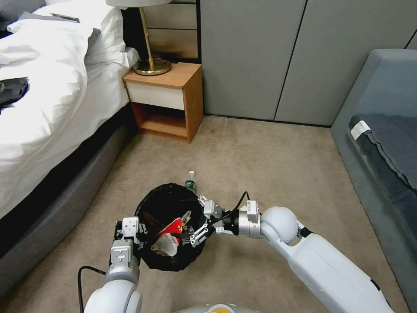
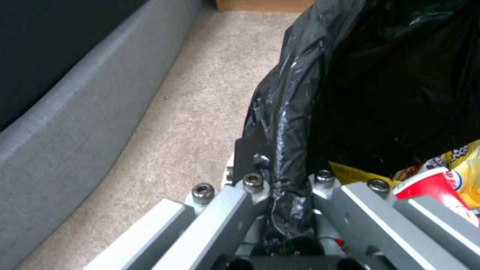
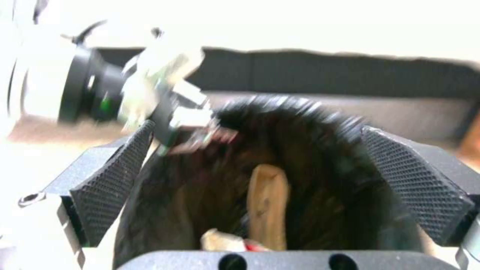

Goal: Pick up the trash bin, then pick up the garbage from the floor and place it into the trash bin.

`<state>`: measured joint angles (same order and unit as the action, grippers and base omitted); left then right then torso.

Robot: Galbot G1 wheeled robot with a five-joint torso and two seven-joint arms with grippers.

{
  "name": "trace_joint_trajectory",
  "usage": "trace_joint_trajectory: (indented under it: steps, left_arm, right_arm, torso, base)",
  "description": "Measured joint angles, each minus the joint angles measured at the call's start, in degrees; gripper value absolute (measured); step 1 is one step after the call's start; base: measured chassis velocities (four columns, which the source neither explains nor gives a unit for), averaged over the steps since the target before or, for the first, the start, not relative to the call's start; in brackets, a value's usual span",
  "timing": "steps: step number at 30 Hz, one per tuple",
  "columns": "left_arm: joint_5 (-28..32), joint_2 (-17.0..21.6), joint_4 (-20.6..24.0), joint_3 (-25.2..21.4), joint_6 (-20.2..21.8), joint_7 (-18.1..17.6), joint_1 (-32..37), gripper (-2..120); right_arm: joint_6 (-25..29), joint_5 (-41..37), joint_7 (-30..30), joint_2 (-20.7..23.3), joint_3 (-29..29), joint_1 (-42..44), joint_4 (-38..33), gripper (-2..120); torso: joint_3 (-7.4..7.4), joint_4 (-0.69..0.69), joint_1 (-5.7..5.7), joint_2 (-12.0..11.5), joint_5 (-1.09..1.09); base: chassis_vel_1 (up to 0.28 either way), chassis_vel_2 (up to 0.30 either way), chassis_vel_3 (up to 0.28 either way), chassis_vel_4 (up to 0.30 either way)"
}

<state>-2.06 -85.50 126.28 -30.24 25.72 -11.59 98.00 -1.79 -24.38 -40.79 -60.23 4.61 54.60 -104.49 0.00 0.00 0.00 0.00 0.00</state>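
One bin (image 1: 167,198) is held tilted above the carpet (image 1: 269,174) near the robot, its black bag (image 2: 295,112) folded over the rim. The left gripper (image 1: 141,239) pinches that rim on the near left side; the left wrist view shows its fingers pressed on the bag. The right gripper (image 1: 200,219) hangs over the bin's right rim, its two pads (image 3: 417,191) spread wide in the right wrist view. Inside lie one red cup (image 1: 173,227), a yellow wrapper (image 2: 467,165) and white tissue (image 1: 165,245). One bottle (image 1: 190,181) lies just beyond the bin.
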Motion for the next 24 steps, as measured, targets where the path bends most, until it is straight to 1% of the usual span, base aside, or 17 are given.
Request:
trace_joint_trajectory:
  steps: [1, 2, 4, 5, 6, 7, 8, 9, 10, 11, 13, 15, 17, 19, 21, 23, 24]
  left_arm:
    - [0.1, 0.1, 0.0, -0.2, 0.0, 0.0, 0.0, 0]
    - [0.1, 0.1, 0.0, -0.2, 0.0, 0.0, 0.0, 0]
    - [0.3, 0.4, -0.3, -0.7, 0.0, 0.1, -0.2, 0]
    - [0.6, 0.6, -0.5, -0.9, 0.0, 0.1, -0.4, 0]
    - [0.6, 0.6, -0.5, -0.9, 0.0, 0.1, -0.4, 0]
    - [0.6, 0.6, -0.5, -1.0, 0.0, 0.1, -0.5, 0]
    - [0.8, 0.7, -0.7, -1.2, 0.0, 0.1, -0.8, 0]
    - [0.8, 0.7, -0.8, -1.3, 0.0, 0.1, -1.0, 0]
    - [0.8, 0.7, -0.8, -1.3, 0.0, 0.1, -1.0, 0]
    - [1.0, 0.8, -0.9, -1.6, 0.0, 0.1, -1.2, 0]
    - [1.0, 0.8, -0.9, -1.7, 0.0, 0.1, -1.2, 0]
    - [1.5, 0.9, -0.9, -2.2, 0.0, 0.1, -1.3, 0]
    - [1.6, 0.9, -0.8, -2.3, 0.1, 0.1, -1.3, 0]
    - [2.0, 1.0, -0.5, -2.9, 0.0, 0.1, -1.0, 0]
    - [2.0, 1.0, -0.4, -2.9, 0.0, 0.1, -1.0, 0]
    - [2.2, 1.1, -0.1, -3.2, 0.0, 0.1, -0.7, 0]
    - [2.2, 1.1, -0.1, -3.2, 0.0, 0.1, -0.7, 0]
  right_arm:
    - [0.9, -0.5, 1.6, 0.3, -0.7, 0.6, -1.2, 100]
    - [0.9, -0.5, 1.6, 0.3, -0.7, 0.6, -1.2, 100]
    - [2.8, -2.2, 7.3, 1.0, -2.9, 2.8, -5.3, 100]
    - [3.9, -2.7, 11.6, 1.3, -4.8, 4.8, -8.7, 100]
    - [3.9, -2.7, 11.6, 1.3, -4.8, 4.8, -8.7, 100]
    - [4.3, -2.7, 13.2, 1.3, -5.6, 5.8, -10.1, 100]
    - [5.2, -2.3, 17.3, 1.2, -7.9, 8.9, -13.5, 100]
    - [6.2, -1.1, 20.0, 0.7, -9.8, 11.8, -15.7, 100]
    - [6.2, -1.1, 20.0, 0.7, -9.8, 11.8, -15.7, 100]
    - [7.7, 1.1, 22.7, -0.3, -11.9, 15.5, -17.4, 100]
    - [8.2, 1.8, 23.5, -0.8, -12.6, 16.8, -17.8, 100]
    - [10.9, 6.4, 27.9, -4.2, -15.2, 23.4, -18.9, 100]
    - [11.5, 7.6, 29.0, -5.2, -15.6, 25.0, -19.0, 100]
    - [13.9, 10.9, 31.5, -8.7, -16.7, 29.6, -18.3, 100]
    - [14.3, 11.4, 31.9, -9.3, -16.7, 30.3, -17.9, 100]
    - [16.2, 13.5, 33.8, -11.6, -16.8, 33.0, -16.2, 100]
    - [16.2, 13.5, 33.8, -11.6, -16.8, 33.0, -16.2, 100]
  torso:
    - [0.0, 0.0, 0.0, 0.0, 0.0]
    - [0.0, 0.0, 0.0, 0.0, 0.0]
    - [0.0, 0.0, 0.0, 0.0, 0.0]
    - [0.0, 0.01, 0.0, 0.0, 0.0]
    - [0.0, 0.01, 0.0, 0.0, 0.0]
    - [0.0, 0.0, 0.0, 0.0, 0.0]
    - [0.0, 0.0, 0.0, 0.0, -0.01]
    - [0.0, 0.0, 0.0, 0.0, -0.01]
    - [0.0, 0.0, 0.0, 0.0, -0.01]
    - [0.0, 0.0, 0.0, 0.0, 0.0]
    - [0.0, -0.01, 0.0, 0.0, -0.01]
    - [-0.01, -0.01, 0.0, 0.0, 0.0]
    - [0.0, -0.01, 0.0, 0.0, -0.01]
    - [-0.01, 0.0, 0.0, 0.0, -0.01]
    - [0.0, 0.0, 0.0, 0.0, -0.01]
    - [-0.01, 0.0, 0.0, 0.0, -0.01]
    - [-0.01, 0.0, 0.0, 0.0, -0.01]
  base:
    - [0.0, 0.0, 0.0, 0.0]
    - [0.0, 0.0, 0.0, 0.0]
    - [0.0, 0.0, 0.0, 0.0]
    - [0.0, 0.0, 0.0, 0.0]
    - [0.0, 0.0, 0.0, 0.0]
    - [0.0, 0.0, 0.0, 0.0]
    - [0.0, 0.0, 0.0, 0.0]
    - [0.0, 0.0, 0.0, 0.0]
    - [0.0, 0.0, 0.0, 0.0]
    - [0.0, 0.0, 0.0, 0.0]
    - [0.0, 0.0, 0.0, 0.0]
    - [0.0, 0.0, 0.0, 0.0]
    - [0.0, 0.0, 0.0, 0.0]
    - [0.0, 0.0, 0.0, 0.0]
    - [0.0, 0.0, 0.0, 0.0]
    - [0.0, 0.0, 0.0, 0.0]
    - [0.0, 0.0, 0.0, 0.0]
